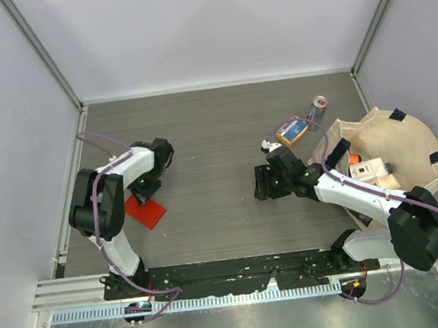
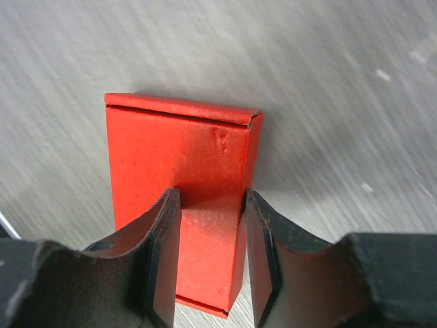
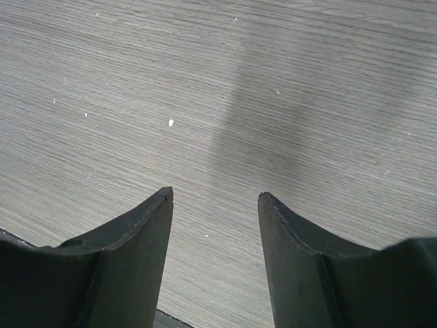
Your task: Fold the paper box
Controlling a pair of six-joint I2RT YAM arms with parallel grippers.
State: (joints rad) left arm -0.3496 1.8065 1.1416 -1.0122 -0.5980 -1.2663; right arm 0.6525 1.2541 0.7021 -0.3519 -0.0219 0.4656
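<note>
Pinching folded paper box (image 2: 177, 150) with left gripper, at left. Holding right gripper (image 3: 215, 193) spread, empty. Risking crushing or skidding it by pinching off-centre.

The box (image 2: 179, 147) is bright red thin cardboard, folded into a small flat rectangle. A narrow flap is folded over along its far short end, with a crease beside it, and a small dent marks the face near that end. It is held slightly skewed between the left gripper's fingers. Part of its face shows between the gripper's tips.
</note>
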